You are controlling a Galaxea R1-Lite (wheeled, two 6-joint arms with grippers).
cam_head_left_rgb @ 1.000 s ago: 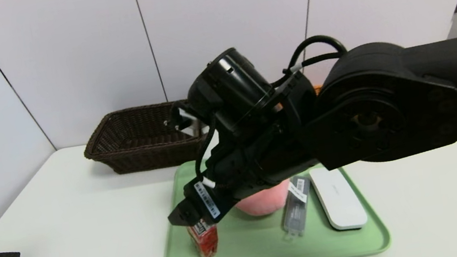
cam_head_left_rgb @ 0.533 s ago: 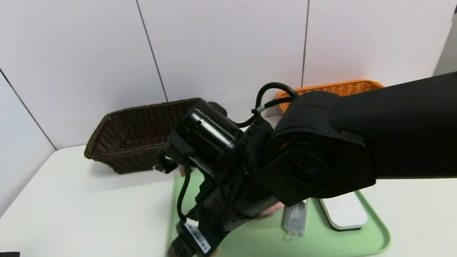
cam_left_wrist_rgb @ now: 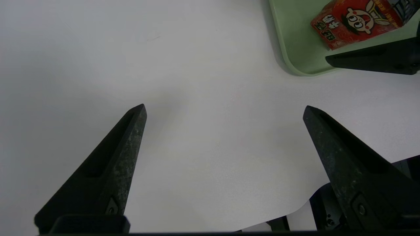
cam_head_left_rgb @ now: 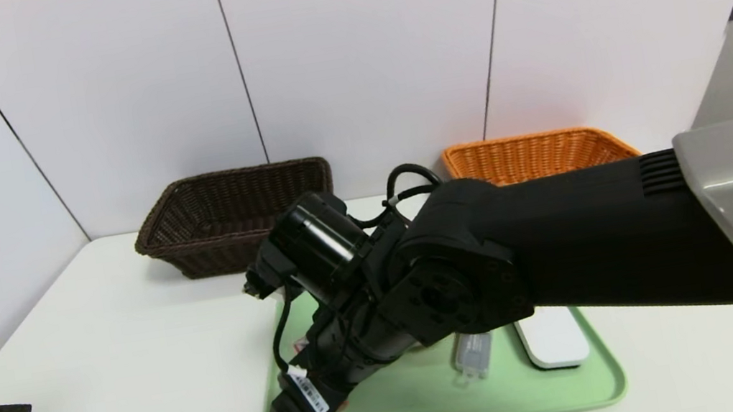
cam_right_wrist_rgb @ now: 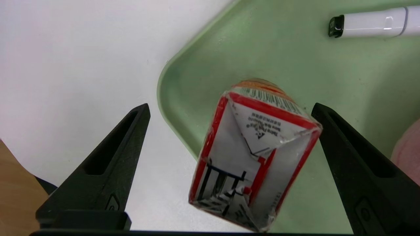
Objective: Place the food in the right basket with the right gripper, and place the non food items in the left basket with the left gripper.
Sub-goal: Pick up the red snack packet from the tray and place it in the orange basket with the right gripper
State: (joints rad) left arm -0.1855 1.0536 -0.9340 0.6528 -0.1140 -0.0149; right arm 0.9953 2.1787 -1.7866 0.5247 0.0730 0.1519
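Right gripper (cam_right_wrist_rgb: 229, 111), jaws wide and empty, straddles the red drink carton (cam_right_wrist_rgb: 252, 157) on the green tray (cam_right_wrist_rgb: 295, 52); closing on it looks next.

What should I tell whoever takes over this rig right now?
Right gripper: open, straddling the upright red drink carton at the green tray's near-left corner, not yet closed.
Left gripper: open, idle over bare table left of the tray.
On the tray: marker, plush peach, grey case, white case.
Done: nothing seen in the dark basket or orange basket.
Left: carton and peach to orange; the rest to dark.
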